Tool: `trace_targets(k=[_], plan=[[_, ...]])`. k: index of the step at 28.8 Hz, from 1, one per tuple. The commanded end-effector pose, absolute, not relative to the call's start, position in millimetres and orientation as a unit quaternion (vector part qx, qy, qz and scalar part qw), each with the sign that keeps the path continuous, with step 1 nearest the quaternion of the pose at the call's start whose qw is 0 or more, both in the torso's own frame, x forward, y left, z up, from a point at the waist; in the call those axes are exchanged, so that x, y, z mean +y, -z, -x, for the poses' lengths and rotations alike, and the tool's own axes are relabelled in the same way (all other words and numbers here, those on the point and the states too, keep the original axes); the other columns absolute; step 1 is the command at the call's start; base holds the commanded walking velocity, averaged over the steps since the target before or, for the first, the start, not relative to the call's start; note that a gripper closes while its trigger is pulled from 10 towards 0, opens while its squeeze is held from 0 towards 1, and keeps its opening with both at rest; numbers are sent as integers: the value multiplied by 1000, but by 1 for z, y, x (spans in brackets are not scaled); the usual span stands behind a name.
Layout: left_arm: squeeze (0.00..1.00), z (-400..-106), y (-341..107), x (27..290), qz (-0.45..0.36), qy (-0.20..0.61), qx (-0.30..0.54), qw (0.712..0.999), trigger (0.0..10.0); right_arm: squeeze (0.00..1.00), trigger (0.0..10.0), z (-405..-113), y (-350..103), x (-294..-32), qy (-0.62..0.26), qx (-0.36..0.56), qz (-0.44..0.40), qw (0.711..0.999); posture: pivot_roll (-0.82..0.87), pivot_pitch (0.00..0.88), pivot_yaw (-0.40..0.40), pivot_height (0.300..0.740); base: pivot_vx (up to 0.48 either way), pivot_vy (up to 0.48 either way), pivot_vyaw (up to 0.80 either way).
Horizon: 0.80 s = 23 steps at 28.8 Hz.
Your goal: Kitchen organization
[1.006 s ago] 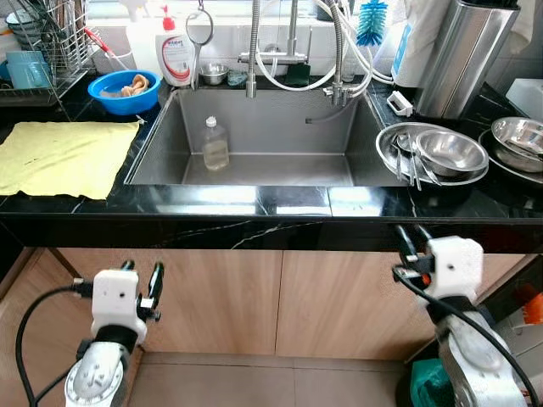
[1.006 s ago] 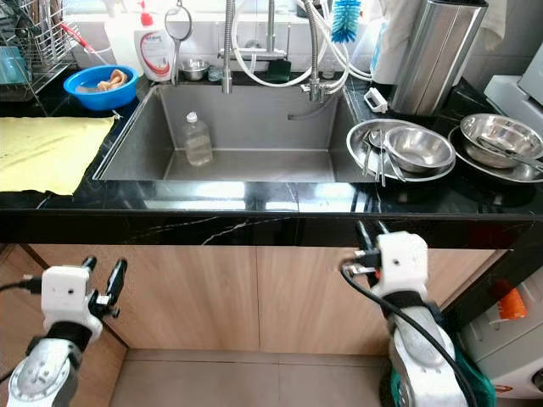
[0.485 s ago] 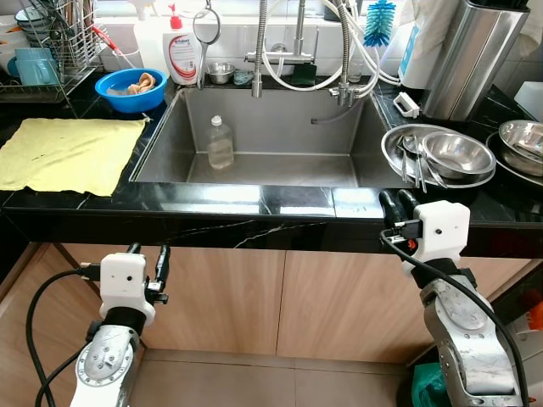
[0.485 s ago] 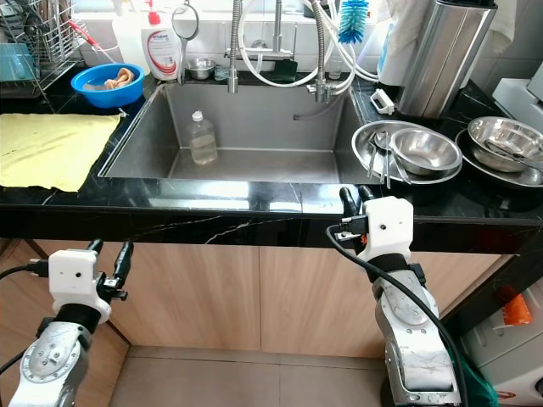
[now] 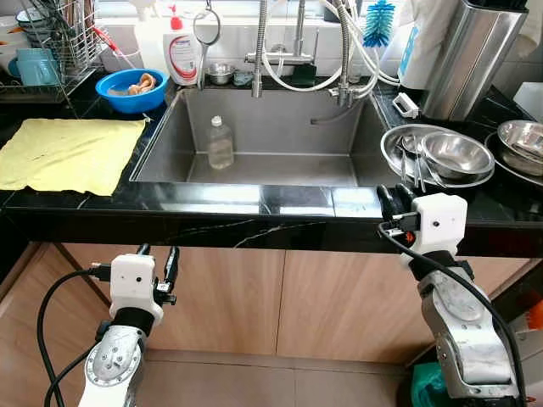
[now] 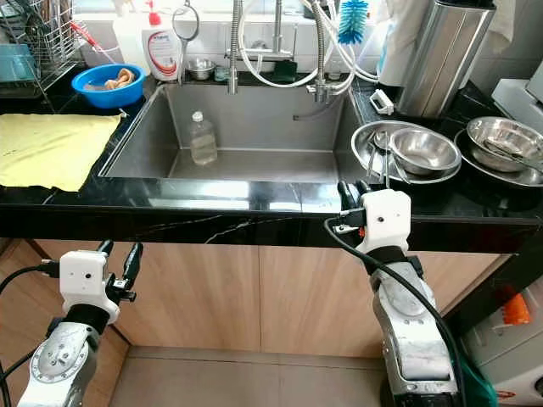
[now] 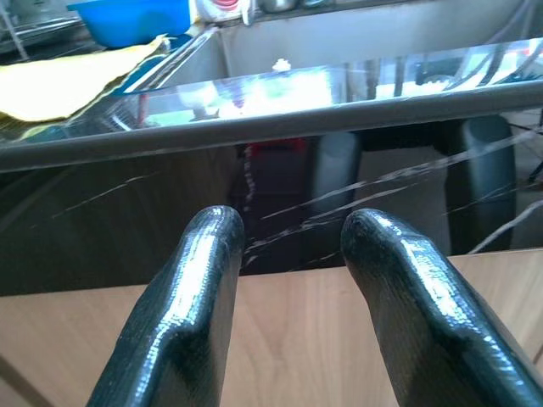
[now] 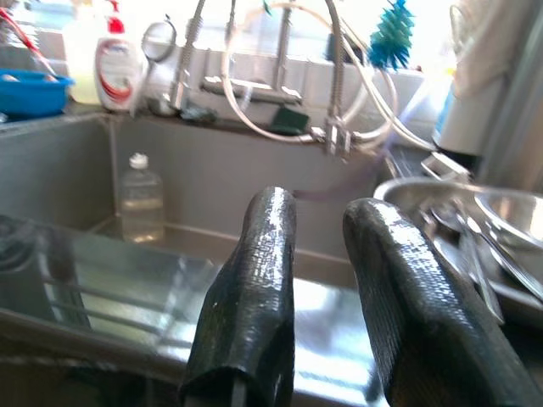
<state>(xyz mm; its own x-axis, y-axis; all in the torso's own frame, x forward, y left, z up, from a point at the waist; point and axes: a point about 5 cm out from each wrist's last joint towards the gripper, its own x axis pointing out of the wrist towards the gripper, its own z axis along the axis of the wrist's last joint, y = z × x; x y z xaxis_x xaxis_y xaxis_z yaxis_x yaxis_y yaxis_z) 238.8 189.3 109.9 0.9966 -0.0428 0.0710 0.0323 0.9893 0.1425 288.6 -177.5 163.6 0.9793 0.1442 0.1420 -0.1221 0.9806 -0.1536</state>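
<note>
A clear plastic bottle stands upright in the steel sink. Right of the sink, steel bowls are stacked on a steel plate with utensils, and more bowls sit further right. My right gripper is raised at the black counter's front edge, just right of the sink's front corner, fingers slightly apart and holding nothing. My left gripper hangs below the counter in front of the wooden cabinet, open, pointing forward about level.
A yellow cloth lies left of the sink. Behind it are a blue bowl, a soap bottle and a dish rack. Faucet hoses, a blue brush and a steel canister line the back.
My right gripper has risen from below the counter up to its front edge. The left arm has shifted slightly to the right, still under the counter.
</note>
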Motion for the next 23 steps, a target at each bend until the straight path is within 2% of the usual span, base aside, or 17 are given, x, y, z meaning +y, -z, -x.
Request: trace_targets(k=[1, 3, 4, 5, 9, 14, 15, 23], plan=[[0, -240, -110, 189, -77, 23, -37, 996, 10000, 0, 10000, -289, -170, -175, -70, -84, 78, 991, -74, 0, -19, 732, 0, 0, 0], [0, -240, -109, 189, -76, 24, -37, 996, 10000, 8, 10000, -289, -169, -175, -67, -80, 77, 992, -77, 0, -18, 732, 0, 0, 0], [0, -241, -109, 189, -77, 24, -36, 996, 10000, 855, 10000, -289, -168, -176, -62, -77, 79, 992, -77, 0, -18, 732, 0, 0, 0], [0, -241, -109, 190, -77, 24, -36, 996, 10000, 1000, 10000, -290, -168, -176, -58, -76, 76, 993, -78, 0, -13, 732, 0, 0, 0], [0, -242, -110, 190, -77, 23, -34, 996, 10000, 1000, 10000, -303, -162, -184, -18, -47, 91, 995, -83, 0, -2, 732, 0, 0, 0], [0, -243, -109, 191, -78, 25, -32, 996, 10000, 1000, 10000, -318, -164, -182, -10, -34, 101, 994, -85, 0, 4, 732, 0, 0, 0], [0, -245, -110, 191, -78, 25, -32, 996, 10000, 0, 10000, -326, -167, -180, -6, -27, 124, 992, -86, 0, 5, 732, 0, 0, 0], [0, -252, -114, 188, -72, 31, -37, 996, 10000, 0, 10000, -349, -181, -179, -1, -29, 180, 983, -91, 0, 18, 732, 0, 0, 0]])
